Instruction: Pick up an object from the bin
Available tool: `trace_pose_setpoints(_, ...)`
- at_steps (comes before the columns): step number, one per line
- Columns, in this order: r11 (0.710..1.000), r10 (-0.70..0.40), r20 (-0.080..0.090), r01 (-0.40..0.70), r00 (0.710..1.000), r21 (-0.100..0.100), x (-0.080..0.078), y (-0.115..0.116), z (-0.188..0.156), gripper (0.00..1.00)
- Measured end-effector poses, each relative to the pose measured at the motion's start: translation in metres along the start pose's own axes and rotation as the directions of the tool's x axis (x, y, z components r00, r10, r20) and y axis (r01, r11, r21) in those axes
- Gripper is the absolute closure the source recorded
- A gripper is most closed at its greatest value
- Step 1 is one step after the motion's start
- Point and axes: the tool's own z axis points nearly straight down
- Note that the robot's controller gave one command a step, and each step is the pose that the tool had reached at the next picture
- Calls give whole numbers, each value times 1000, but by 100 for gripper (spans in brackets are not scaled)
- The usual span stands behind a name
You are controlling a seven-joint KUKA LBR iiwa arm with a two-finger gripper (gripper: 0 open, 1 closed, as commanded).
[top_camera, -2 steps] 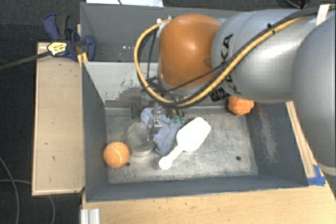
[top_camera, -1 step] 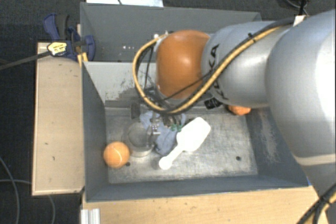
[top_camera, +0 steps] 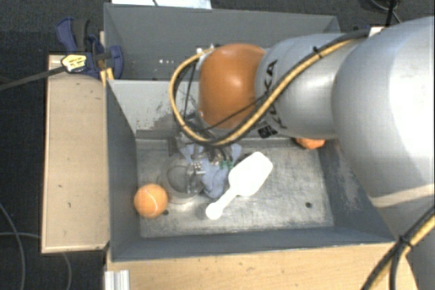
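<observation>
My gripper [top_camera: 195, 161] hangs low in the bin's middle, under the arm's orange cover. It sits right above a crumpled blue-grey cloth [top_camera: 216, 176] and a clear round cup [top_camera: 179, 181] just to the left of that cloth. A white plastic scoop [top_camera: 243, 180] lies slanted to the right of the cloth, handle pointing down-left. An orange ball [top_camera: 150, 201] rests near the bin's front left corner, apart from the gripper.
Part of another orange thing [top_camera: 311, 142] peeks out from under the arm at the bin's right side. The big silver arm covers the right and back of the bin. Bare floor lies at the front right.
</observation>
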Motion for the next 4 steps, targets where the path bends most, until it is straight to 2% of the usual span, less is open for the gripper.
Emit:
trace_pose_setpoints(1,1000,-1,4,1,1000,9,4,-1,-6,0)
trace_pose_setpoints(2,1000,13,14,-13,1000,14,0,7,0,0)
trace_pose_setpoints(3,996,88,14,-88,996,10,3,5,2,0)
trace_pose_setpoints(4,996,90,38,-90,995,1,3,21,9,100)
